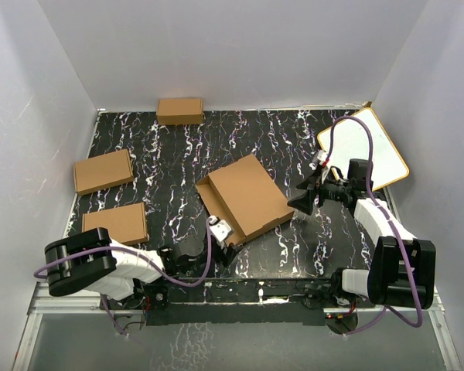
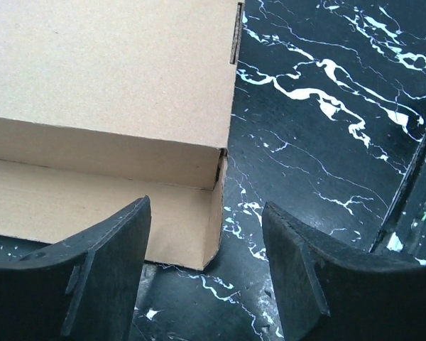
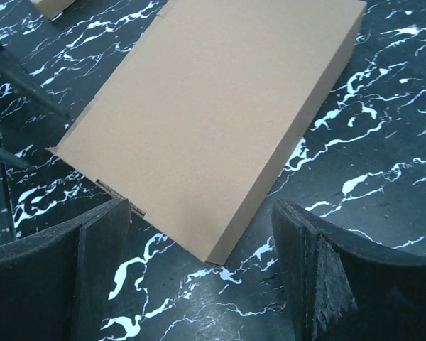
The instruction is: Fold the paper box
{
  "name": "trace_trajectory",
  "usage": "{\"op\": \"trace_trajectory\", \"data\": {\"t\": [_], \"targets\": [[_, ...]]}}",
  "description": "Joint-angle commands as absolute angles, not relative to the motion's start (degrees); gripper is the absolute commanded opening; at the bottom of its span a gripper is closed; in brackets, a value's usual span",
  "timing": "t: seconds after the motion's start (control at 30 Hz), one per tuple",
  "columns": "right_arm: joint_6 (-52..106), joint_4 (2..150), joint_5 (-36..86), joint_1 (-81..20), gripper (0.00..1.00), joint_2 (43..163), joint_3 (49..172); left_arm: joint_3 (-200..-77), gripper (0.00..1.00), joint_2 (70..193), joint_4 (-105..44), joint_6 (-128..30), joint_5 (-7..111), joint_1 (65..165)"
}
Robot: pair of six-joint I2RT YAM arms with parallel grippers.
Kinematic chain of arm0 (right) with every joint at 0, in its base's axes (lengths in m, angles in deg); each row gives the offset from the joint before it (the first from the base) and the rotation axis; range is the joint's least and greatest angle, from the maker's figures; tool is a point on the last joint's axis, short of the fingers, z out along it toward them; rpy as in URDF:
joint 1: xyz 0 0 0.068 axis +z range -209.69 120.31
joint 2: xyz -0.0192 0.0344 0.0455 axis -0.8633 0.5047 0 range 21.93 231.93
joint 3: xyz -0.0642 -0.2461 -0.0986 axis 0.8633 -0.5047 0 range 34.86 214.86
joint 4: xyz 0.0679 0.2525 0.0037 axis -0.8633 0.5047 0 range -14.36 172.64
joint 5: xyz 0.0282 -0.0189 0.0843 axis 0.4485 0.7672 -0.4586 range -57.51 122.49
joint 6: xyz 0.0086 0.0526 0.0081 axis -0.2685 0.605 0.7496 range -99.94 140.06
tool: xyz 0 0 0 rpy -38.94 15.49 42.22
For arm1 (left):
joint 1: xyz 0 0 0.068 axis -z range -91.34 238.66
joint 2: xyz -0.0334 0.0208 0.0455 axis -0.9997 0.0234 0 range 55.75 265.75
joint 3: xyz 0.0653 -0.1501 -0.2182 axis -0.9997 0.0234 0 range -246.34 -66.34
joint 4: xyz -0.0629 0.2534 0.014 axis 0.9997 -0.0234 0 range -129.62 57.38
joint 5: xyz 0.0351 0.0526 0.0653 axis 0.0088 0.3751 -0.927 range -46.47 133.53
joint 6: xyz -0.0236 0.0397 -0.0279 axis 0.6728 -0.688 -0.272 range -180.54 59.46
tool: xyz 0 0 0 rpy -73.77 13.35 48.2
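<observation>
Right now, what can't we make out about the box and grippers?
Top view: fingertips of the left gripper, too small and dark against the black table; contact with the box unclear.
Left wrist view: most of the box, cut off by the top and left edges.
Right wrist view: the box's inside, hidden by its broad panel.

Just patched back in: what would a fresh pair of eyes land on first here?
The paper box, folded into a shallow shape, lies skewed at the centre of the black marbled table. The arms flank it: the left end effector is open at its near corner and the right end effector is open off its right edge. Three smaller cardboard boxes sit along the left, and a white board sits far right.
</observation>
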State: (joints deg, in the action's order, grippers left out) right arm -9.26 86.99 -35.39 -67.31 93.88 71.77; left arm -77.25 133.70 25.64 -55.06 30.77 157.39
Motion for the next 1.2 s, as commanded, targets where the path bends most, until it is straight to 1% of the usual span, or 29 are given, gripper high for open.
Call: {"op": "trace_trajectory", "data": {"t": [0.0,0.27,0.37,0.47,0.57,0.73,0.93,1.17], "targets": [[-1.35,77.99,-33.07,-67.46,0.87,93.76,71.10,-79.07,0.61,133.01,24.77,-52.30,27.67,157.30],[6.51,77.68,-31.14,-67.34,0.81,100.05,72.63,-82.20,0.58,138.38,24.03,-51.29,28.41,157.30],[7.41,79.95,-30.61,-67.17,0.79,102.47,74.23,-83.19,0.52,139.39,23.66,-50.98,28.39,157.30],[7.51,81.15,-29.86,-66.66,0.78,103.52,74.94,-83.97,0.50,139.60,22.32,-50.82,28.11,157.30],[7.66,81.27,-29.21,-66.09,0.78,103.81,75.03,-84.03,0.46,138.96,21.63,-50.34,27.81,157.30],[8.10,81.69,-27.70,-64.92,0.74,105.08,75.61,-85.04,0.44,138.75,20.05,-49.65,27.77,157.30],[8.23,81.70,-26.91,-64.53,0.72,105.43,75.56,-84.88,0.34,138.69,20.02,-49.38,26.63,157.30],[8.96,81.52,-26.61,-64.01,0.69,106.37,75.73,-85.00,0.27,138.28,19.45,-49.29,26.63,157.30]]}}
